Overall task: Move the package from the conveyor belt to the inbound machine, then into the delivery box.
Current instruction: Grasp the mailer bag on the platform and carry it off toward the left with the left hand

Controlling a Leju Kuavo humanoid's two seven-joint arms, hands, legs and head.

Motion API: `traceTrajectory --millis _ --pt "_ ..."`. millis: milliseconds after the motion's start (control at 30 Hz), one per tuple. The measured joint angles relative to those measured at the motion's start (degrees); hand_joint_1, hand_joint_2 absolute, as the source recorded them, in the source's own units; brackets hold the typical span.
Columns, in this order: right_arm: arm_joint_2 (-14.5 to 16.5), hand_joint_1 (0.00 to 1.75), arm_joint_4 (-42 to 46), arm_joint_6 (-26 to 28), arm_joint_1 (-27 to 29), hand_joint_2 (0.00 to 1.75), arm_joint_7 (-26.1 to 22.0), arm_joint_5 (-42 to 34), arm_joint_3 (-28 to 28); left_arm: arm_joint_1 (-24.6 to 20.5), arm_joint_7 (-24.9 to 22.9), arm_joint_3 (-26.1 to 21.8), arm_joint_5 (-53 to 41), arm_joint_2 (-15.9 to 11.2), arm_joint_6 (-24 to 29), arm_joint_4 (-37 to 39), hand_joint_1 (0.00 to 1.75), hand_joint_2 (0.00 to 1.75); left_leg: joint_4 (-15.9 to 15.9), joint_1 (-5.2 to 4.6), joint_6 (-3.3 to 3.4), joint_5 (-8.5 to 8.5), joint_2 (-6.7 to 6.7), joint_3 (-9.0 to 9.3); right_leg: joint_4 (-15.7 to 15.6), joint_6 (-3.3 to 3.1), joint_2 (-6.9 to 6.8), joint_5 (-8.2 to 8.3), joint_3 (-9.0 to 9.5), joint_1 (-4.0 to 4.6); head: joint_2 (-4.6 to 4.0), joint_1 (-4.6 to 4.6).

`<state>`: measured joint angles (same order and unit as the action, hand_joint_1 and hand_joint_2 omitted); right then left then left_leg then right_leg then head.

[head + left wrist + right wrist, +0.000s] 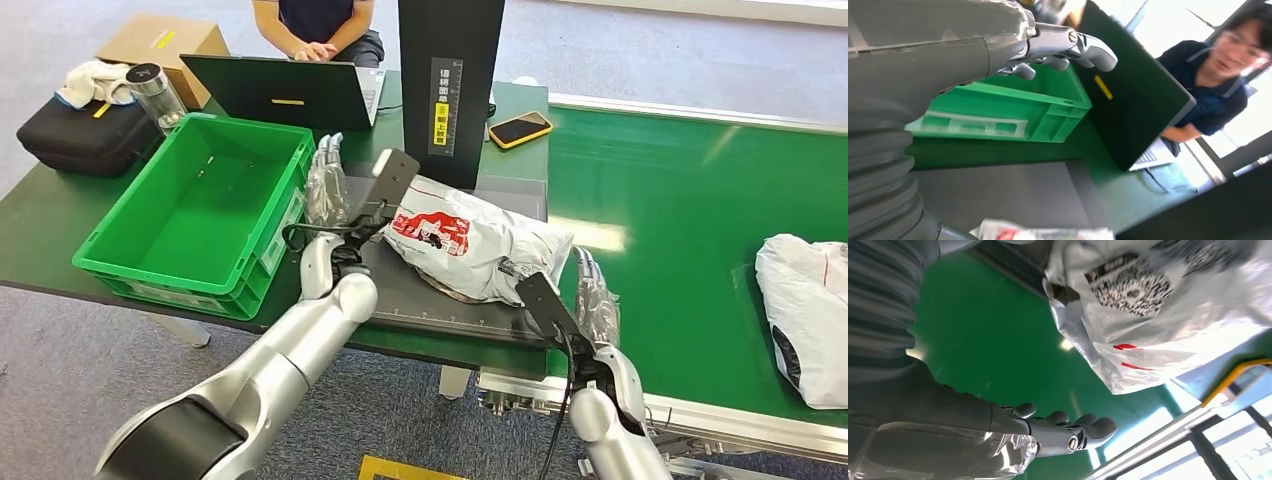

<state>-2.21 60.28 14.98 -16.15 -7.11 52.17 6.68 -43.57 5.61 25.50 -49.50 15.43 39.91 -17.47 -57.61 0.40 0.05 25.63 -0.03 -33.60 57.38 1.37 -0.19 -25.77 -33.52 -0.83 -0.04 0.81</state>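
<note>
One white package [470,245] lies on the inbound machine's dark platform [420,295] under the scanner column [450,80], presumably for reading. Left hand [327,185] and right hand [597,300] flank it, fingers extended, holding nothing, likely poised to lift together. One green delivery box [200,205] waits beside; a second package [805,315] sits on the conveyor belt [680,210].
</note>
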Motion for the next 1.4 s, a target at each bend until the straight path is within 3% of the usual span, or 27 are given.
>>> traceTrajectory --millis 133,267,433,600,667,800,900,1400 --pt "-0.50 0.00 -11.97 1.48 -8.53 1.75 1.52 5.22 1.32 1.17 7.39 -11.57 -1.54 0.14 0.00 -2.79 0.00 1.75 -0.04 -0.01 0.03 -0.03 0.05 0.00 0.01 -0.01 0.03 0.03 -0.02 -0.01 0.01 0.01" --pt "-0.84 0.00 -21.76 0.42 -14.99 1.75 2.02 6.65 2.61 1.43 10.37 -21.39 -5.96 0.44 -0.37 -3.78 0.00 1.75 -0.07 0.00 0.03 -0.03 -0.04 0.00 0.00 -0.01 -0.09 0.02 -0.01 0.00 0.00 -0.01" --pt "-1.20 0.00 -26.99 -1.71 -17.58 1.75 0.85 8.37 4.72 1.57 10.40 -24.54 -8.01 1.64 -2.07 -3.46 0.00 1.75 -0.07 0.00 0.05 -0.01 -0.02 0.02 -0.03 -0.01 -0.03 0.02 0.03 0.01 0.00 0.00" --pt "-1.79 0.00 -28.41 -5.99 -18.45 1.75 -7.35 7.02 6.84 1.80 10.41 -24.94 -8.80 2.74 -4.13 -3.27 0.00 1.75 -0.08 0.00 0.06 -0.01 0.02 0.18 -0.06 -0.01 0.01 0.04 0.16 0.01 -0.01 0.01" --pt "-2.00 0.10 -28.51 -8.83 -18.72 1.75 -9.73 5.98 7.44 1.80 10.25 -24.91 -9.11 3.07 -4.83 -3.17 0.00 1.75 -0.08 0.00 0.06 0.00 0.06 0.33 -0.07 -0.01 0.05 0.05 0.29 0.01 0.00 0.00" --pt "-2.32 1.54 -28.53 -10.91 -18.74 1.75 -11.68 5.07 8.65 1.88 9.99 -24.56 -9.76 3.45 -5.47 -2.96 0.00 1.75 -0.07 0.00 0.05 0.00 0.10 0.53 -0.07 -0.03 0.08 0.06 0.47 0.05 0.00 0.01" --pt "-2.50 1.75 -28.52 -11.09 -18.36 1.75 -12.21 4.43 9.59 2.12 9.97 -23.82 -10.28 3.64 -6.20 -2.93 0.00 1.75 -0.06 0.00 0.05 0.00 0.20 0.57 -0.07 -0.08 0.15 0.10 0.48 0.07 0.01 0.00" --pt "-3.52 1.75 -25.17 -7.70 -15.31 1.75 -13.62 2.48 12.32 3.32 9.62 -19.21 -11.50 3.96 -10.54 -2.66 0.00 1.75 -0.06 0.02 0.04 0.01 0.23 0.51 -0.07 -0.07 0.17 0.08 0.44 0.05 -0.01 -0.01"
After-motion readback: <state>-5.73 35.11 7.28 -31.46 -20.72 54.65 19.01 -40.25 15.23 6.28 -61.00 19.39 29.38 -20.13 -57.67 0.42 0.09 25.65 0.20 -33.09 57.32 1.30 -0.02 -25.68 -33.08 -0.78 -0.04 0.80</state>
